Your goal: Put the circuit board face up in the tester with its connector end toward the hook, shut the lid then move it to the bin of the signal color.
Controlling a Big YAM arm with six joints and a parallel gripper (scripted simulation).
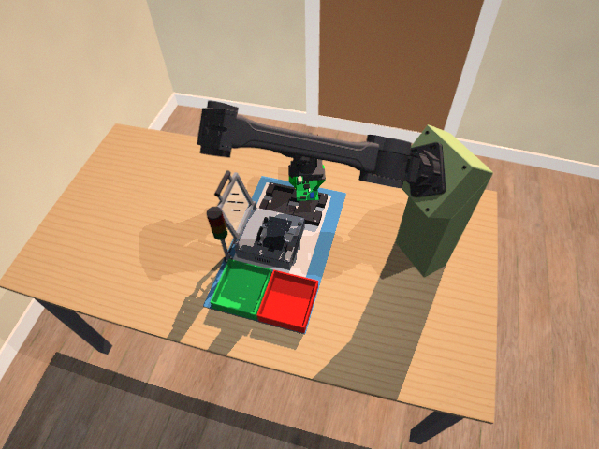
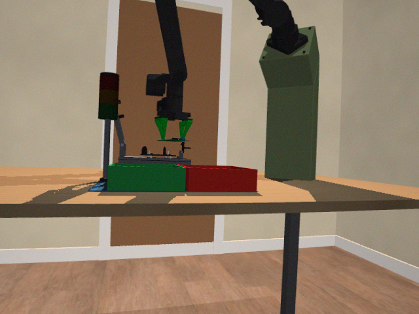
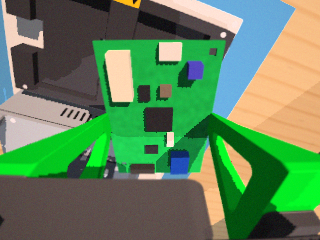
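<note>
The claw (image 2: 173,137) grips the green circuit board (image 3: 159,107) by its long edges, flat and face up, in the air above the tray (image 1: 285,195) at the far end of the blue mat. The tester (image 1: 270,241) sits just nearer with its lid (image 1: 236,200) raised. The signal tower (image 2: 108,96) is dark. Green bin (image 1: 240,290) and red bin (image 1: 288,300) stand side by side on the surface (image 1: 121,217).

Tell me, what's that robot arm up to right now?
Gripper shut on the circuit board, held flat and face up. Board in the air above tray. Lid up. Nothing in the way.
</note>
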